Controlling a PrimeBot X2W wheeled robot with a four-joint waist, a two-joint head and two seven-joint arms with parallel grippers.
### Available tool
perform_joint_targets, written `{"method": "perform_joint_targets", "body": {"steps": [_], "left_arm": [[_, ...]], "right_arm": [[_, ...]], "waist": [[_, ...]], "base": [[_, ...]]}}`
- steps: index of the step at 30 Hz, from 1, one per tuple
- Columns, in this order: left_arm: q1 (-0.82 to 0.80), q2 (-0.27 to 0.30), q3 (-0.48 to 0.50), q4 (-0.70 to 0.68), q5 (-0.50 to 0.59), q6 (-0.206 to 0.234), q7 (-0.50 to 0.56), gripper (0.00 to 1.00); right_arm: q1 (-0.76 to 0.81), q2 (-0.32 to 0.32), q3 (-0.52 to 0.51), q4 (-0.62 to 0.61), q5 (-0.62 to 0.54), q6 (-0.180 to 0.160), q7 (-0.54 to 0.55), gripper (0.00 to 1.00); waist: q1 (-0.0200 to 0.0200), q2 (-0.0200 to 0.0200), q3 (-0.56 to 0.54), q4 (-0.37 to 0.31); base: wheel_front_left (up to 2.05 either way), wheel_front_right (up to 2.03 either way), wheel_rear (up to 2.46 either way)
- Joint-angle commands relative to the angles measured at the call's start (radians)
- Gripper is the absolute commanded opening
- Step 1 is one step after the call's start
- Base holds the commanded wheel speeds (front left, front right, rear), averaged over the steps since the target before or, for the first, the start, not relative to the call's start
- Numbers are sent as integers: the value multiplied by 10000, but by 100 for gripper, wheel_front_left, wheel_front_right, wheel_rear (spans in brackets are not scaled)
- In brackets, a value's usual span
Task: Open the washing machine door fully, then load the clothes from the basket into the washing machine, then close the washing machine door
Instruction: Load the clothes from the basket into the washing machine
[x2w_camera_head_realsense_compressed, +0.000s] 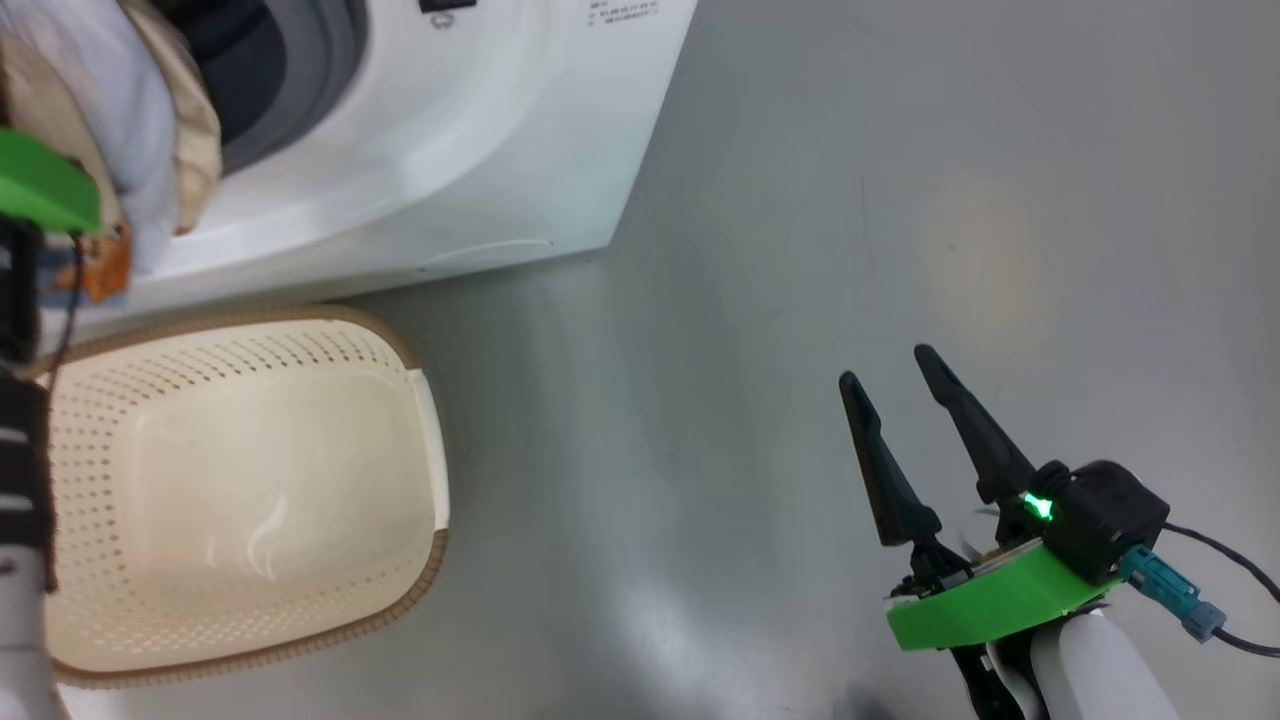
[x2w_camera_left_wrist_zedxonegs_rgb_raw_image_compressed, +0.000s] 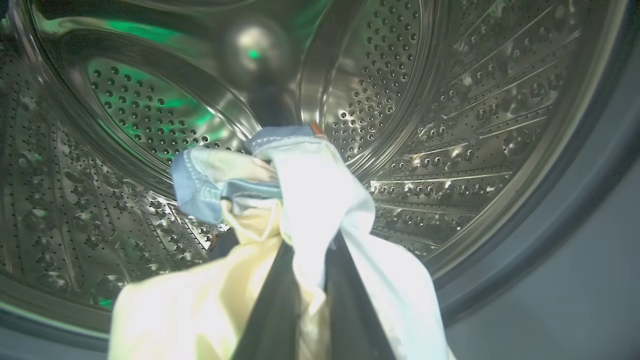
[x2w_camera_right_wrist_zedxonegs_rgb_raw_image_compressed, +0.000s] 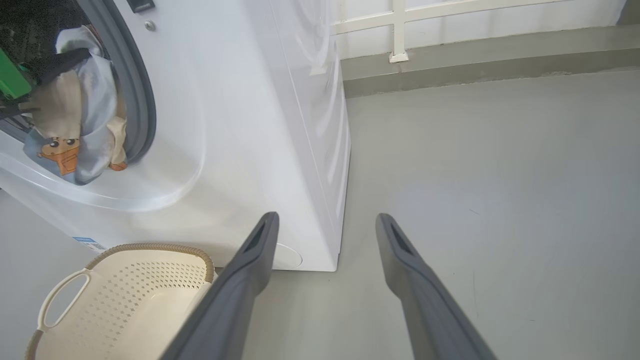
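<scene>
My left gripper (x2w_camera_left_wrist_zedxonegs_rgb_raw_image_compressed: 311, 245) is shut on the clothes (x2w_camera_left_wrist_zedxonegs_rgb_raw_image_compressed: 310, 200), a bundle of light blue, cream-beige and blue cloth with orange prints. I hold it at the mouth of the washing machine (x2w_camera_head_realsense_compressed: 450, 150), in front of the perforated steel drum (x2w_camera_left_wrist_zedxonegs_rgb_raw_image_compressed: 450, 100). In the right wrist view the clothes (x2w_camera_right_wrist_zedxonegs_rgb_raw_image_compressed: 80, 125) hang over the grey rubber ring (x2w_camera_right_wrist_zedxonegs_rgb_raw_image_compressed: 142, 100). The cream basket (x2w_camera_head_realsense_compressed: 300, 360) stands on the floor before the machine with nothing in it. My right gripper (x2w_camera_head_realsense_compressed: 888, 368) is open over bare floor, holding nothing. The washing machine door is out of view.
Grey floor (x2w_camera_head_realsense_compressed: 850, 200) spreads to the right of the machine. A wall base with a white rail (x2w_camera_right_wrist_zedxonegs_rgb_raw_image_compressed: 400, 30) runs behind it. A black cable (x2w_camera_head_realsense_compressed: 1220, 560) trails from my right wrist. A blue label sticker (x2w_camera_right_wrist_zedxonegs_rgb_raw_image_compressed: 87, 242) sits low on the machine's front.
</scene>
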Motion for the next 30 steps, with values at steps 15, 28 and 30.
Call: {"method": "perform_joint_targets", "body": {"steps": [15,28,30], "left_arm": [[-3477,1437,113,974,515,441,-448,0],[-3971,1335,0,1807,596,497,-678,0],[-3977,1286,2,2039,549,470,-679,0]], "right_arm": [[-481,169,538,-358,143,14,-48,100],[-506,225,507,-402,128,14,-48,100],[-528,230,516,-386,119,14,-48,100]], "waist": [[0,-1,1676,-529],[0,-1,2113,-540],[0,-1,2101,-522]], "base": [[0,0,0],[0,0,0],[0,0,0]]}}
